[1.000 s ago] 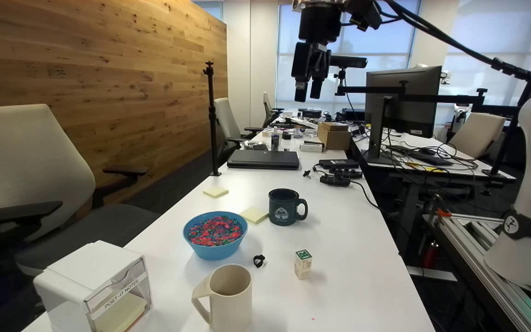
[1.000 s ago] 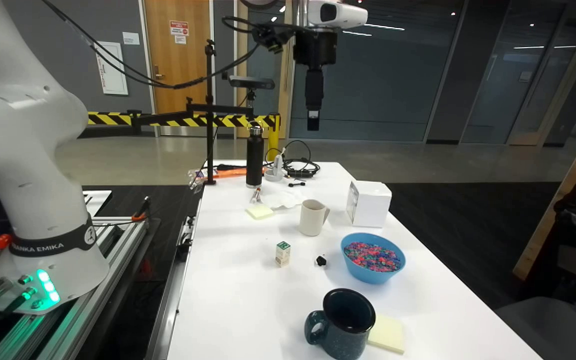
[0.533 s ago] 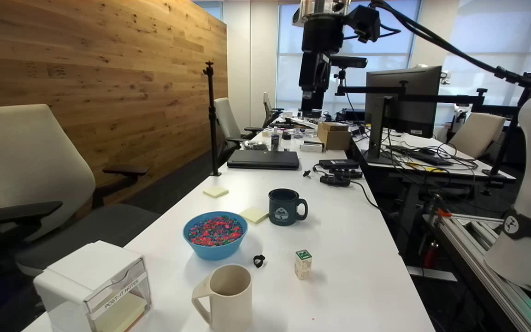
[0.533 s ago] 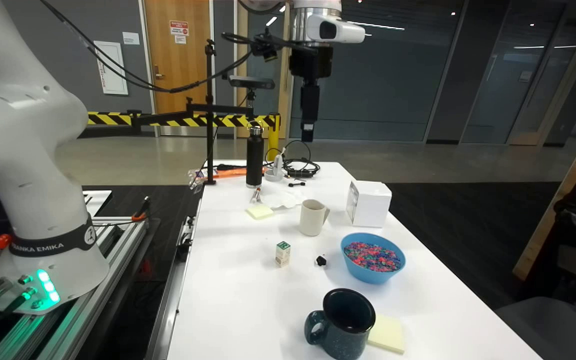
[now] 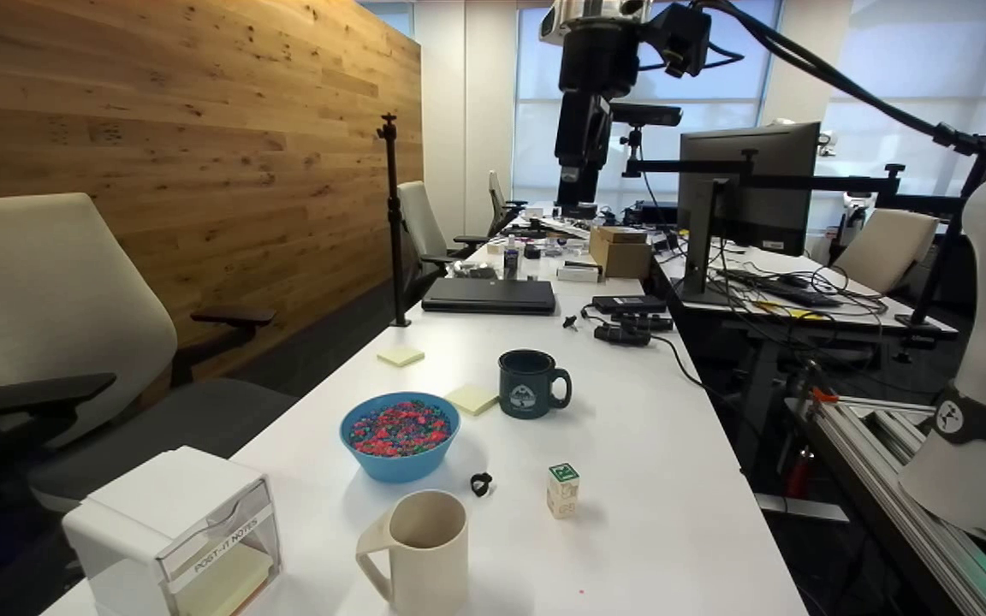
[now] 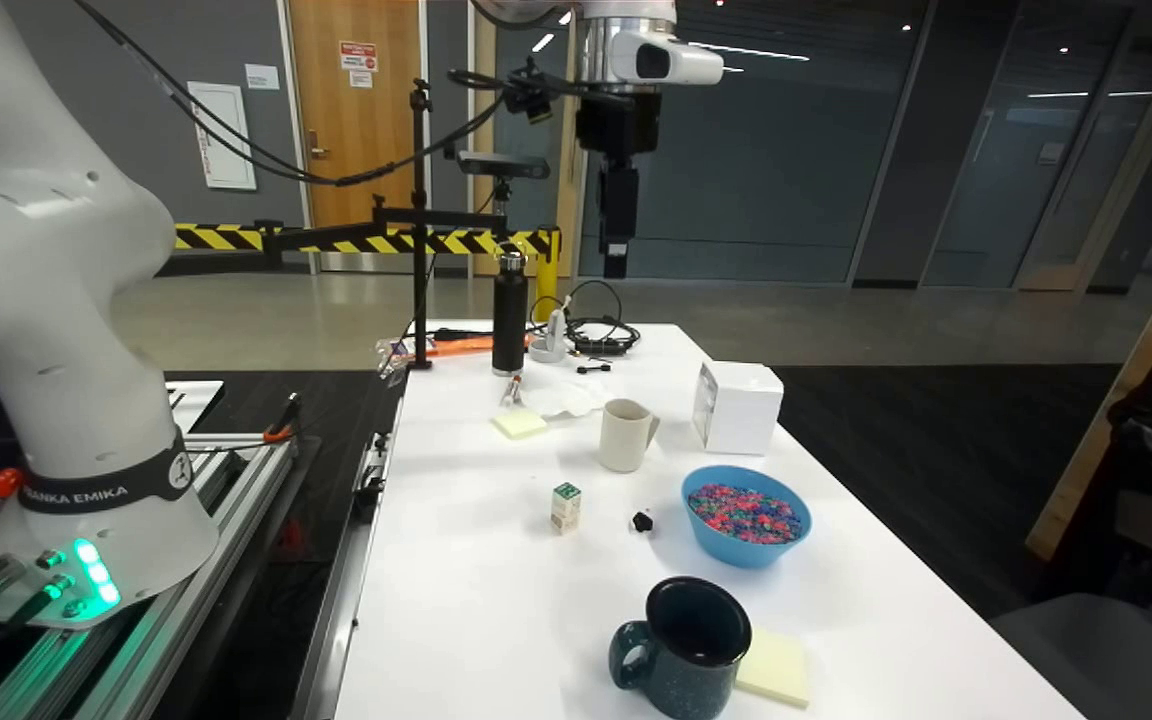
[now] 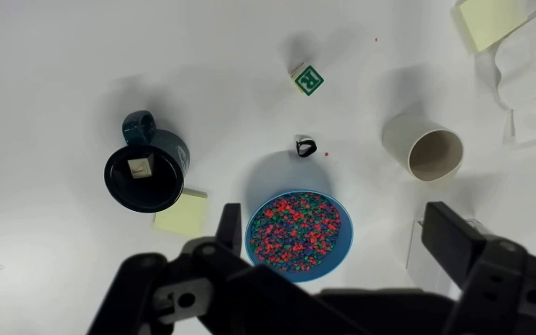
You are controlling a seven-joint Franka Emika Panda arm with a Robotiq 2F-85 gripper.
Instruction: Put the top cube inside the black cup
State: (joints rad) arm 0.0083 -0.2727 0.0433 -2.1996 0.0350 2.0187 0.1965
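Observation:
The top cube [image 7: 309,80] has a green upper face with a letter R. It stands on a pale cube [image 5: 561,504] as a small stack, in both exterior views and the wrist view. The black cup [image 5: 525,395], a dark squat mug, stands upright and also shows in an exterior view [image 6: 686,672]. In the wrist view, a pale lettered cube [image 7: 140,168] lies inside the black cup [image 7: 168,195]. My gripper [image 7: 338,228] is open and empty, high above the table. In an exterior view the gripper [image 5: 579,205] shows edge-on.
A blue bowl [image 7: 296,277] of coloured bits lies below the jaws. A cream mug [image 7: 400,135] and a Post-it box [image 5: 172,513] stand near it. A small black ring [image 7: 306,147] lies between stack and bowl. A yellow pad [image 7: 184,215] lies beside the black cup.
My gripper has come down, turned so its fingers overlap in an exterior view, then risen very slightly. It stays open. The things on the table have not moved.

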